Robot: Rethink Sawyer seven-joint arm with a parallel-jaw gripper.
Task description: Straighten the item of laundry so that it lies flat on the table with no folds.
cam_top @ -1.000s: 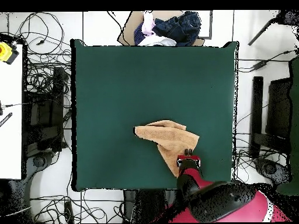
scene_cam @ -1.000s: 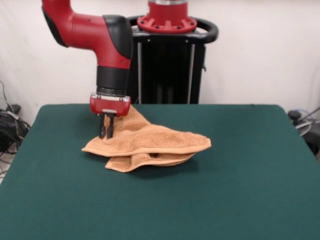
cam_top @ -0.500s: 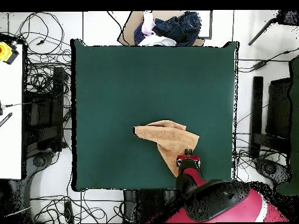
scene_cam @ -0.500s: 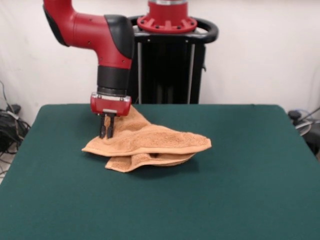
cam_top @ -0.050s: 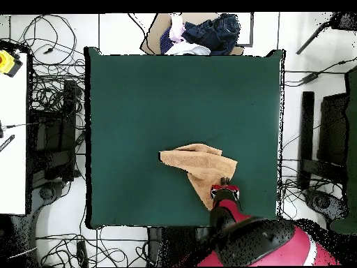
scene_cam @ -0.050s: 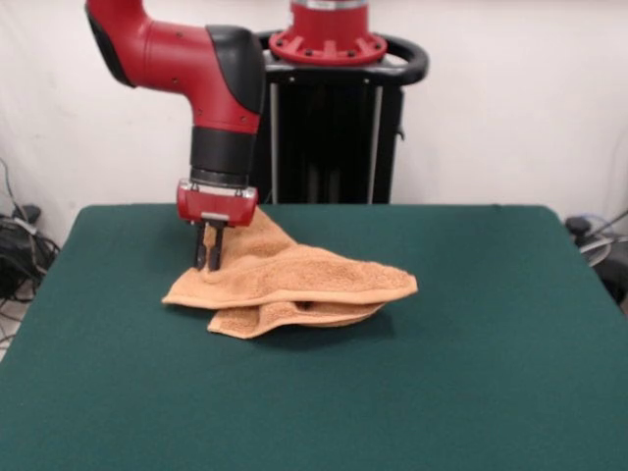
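Tabletop (scene_cam @ -0.050s: 510, 373) of dark green fills the lower frame; the towel (scene_cam @ -0.050s: 294, 285) lies folded over itself left of centre, its long axis running right. At its upper-left corner the end effector (scene_cam @ -0.050s: 208, 257) stands pinched together on the cloth; the rest trails rightward from there.

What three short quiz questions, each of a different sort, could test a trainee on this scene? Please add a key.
1. True or false: the towel lies flat with no folds.
2. Multiple choice: in the front view the gripper is at the towel's (a) left end, (b) right end, (c) middle.
3. Fill in: the towel rests on the green ____.

Key:
1. False. It is bunched, with a layer doubled under its front edge.
2. (a). The fingers are close together, with cloth between them, at the raised left end.
3. table.
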